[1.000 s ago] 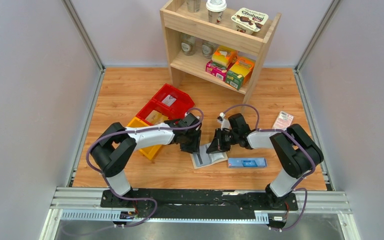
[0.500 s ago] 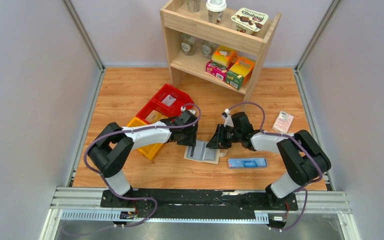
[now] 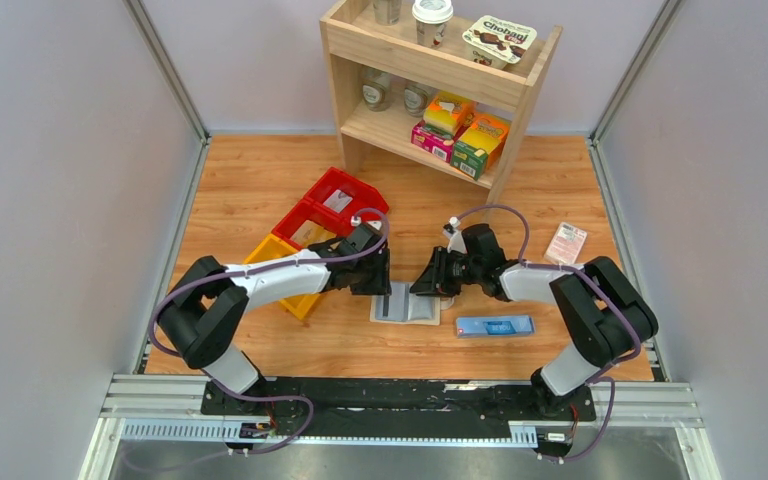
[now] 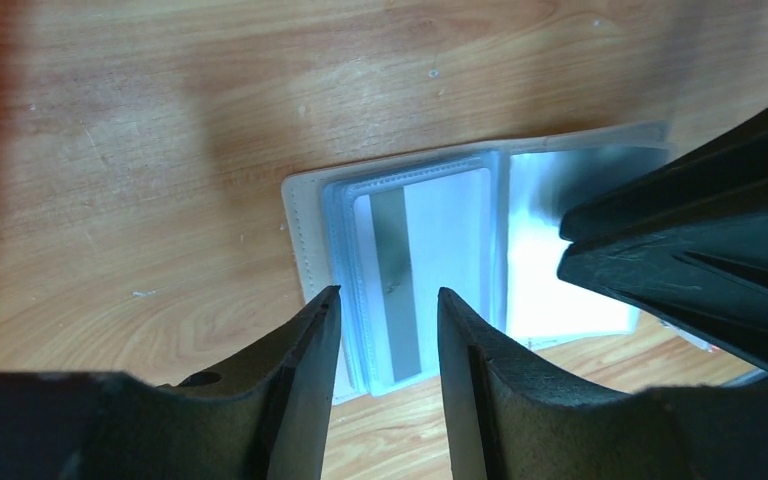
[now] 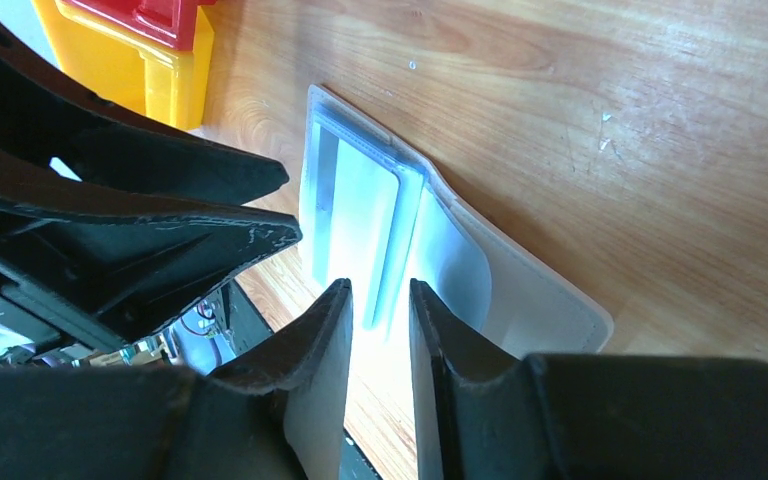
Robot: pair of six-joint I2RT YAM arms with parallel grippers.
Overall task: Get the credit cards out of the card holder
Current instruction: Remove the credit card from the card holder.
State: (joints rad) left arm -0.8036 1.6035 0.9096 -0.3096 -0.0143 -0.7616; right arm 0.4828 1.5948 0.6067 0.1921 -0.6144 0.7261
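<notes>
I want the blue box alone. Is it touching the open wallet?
Apart. The top view shows bare table between the blue box and the card holder.

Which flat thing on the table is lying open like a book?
The cream card holder, showing clear pockets; the long blue box and pink packet show none.

1 card holder (image 3: 407, 305) — 1 blue box (image 3: 495, 325), 1 pink packet (image 3: 566, 242).
</notes>
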